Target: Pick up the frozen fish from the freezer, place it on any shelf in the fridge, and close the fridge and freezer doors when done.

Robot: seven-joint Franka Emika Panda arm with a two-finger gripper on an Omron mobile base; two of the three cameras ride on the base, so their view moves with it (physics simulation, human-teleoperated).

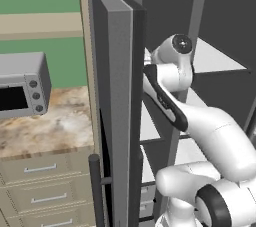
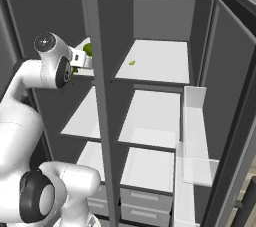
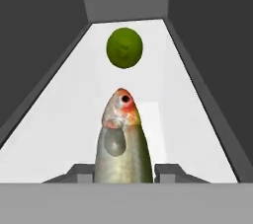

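In the hand view the frozen fish (image 3: 122,139) lies head-away between my two fingertips (image 3: 81,171), and my gripper (image 3: 123,171) is shut on it, low over the white freezer shelf (image 3: 59,124). A round green fruit (image 3: 124,47) sits farther back on that shelf. From the right base view my gripper (image 2: 80,60) reaches into the top of the narrow freezer (image 2: 85,116), beside the green fruit (image 2: 88,49). The fridge's wide top shelf (image 2: 162,63) lies to the right. Both doors stand open: the freezer door (image 1: 117,101) and the fridge door (image 2: 232,116).
A small green item (image 2: 132,62) lies on the fridge's top shelf. Pale door bins (image 2: 195,136) jut from the fridge door. The divider wall (image 2: 102,101) separates the compartments. A grey toaster oven (image 1: 22,88) stands on the counter (image 1: 50,128) left of the unit.
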